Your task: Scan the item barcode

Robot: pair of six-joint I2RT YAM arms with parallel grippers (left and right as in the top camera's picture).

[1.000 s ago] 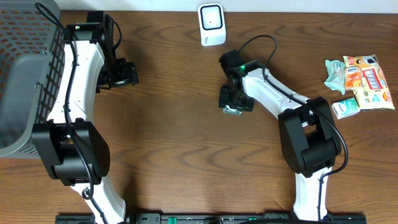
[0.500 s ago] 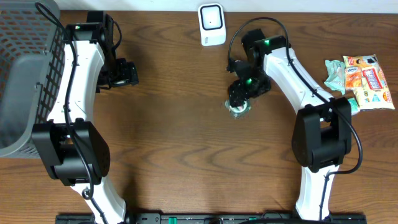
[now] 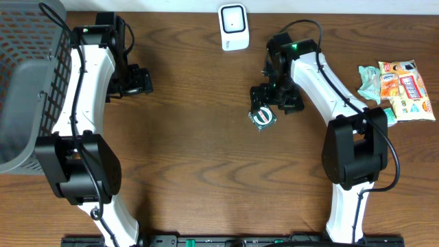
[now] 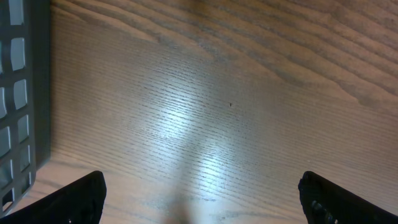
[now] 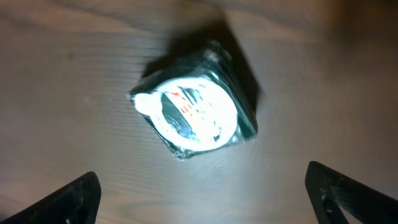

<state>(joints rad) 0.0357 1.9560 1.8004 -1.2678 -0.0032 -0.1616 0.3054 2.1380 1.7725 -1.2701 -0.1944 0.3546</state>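
Observation:
A small dark green square packet with a white ring on it, the item (image 3: 261,118) (image 5: 194,116), lies on the wooden table, ring up. My right gripper (image 3: 276,96) (image 5: 205,193) hangs open just above and beside it, with nothing between its fingers. The white barcode scanner (image 3: 234,27) stands at the table's far edge, left of the right arm. My left gripper (image 3: 137,81) (image 4: 202,196) is open over bare wood on the left side, far from the item. No barcode is readable on the item in these views.
A grey mesh basket (image 3: 27,75) fills the far left, its wall showing in the left wrist view (image 4: 22,99). Several snack packets (image 3: 401,89) lie in a pile at the right edge.
The right gripper has let go of the item, opened wide and drawn up and to the right. The item now lies free on the table. The left arm has not moved.

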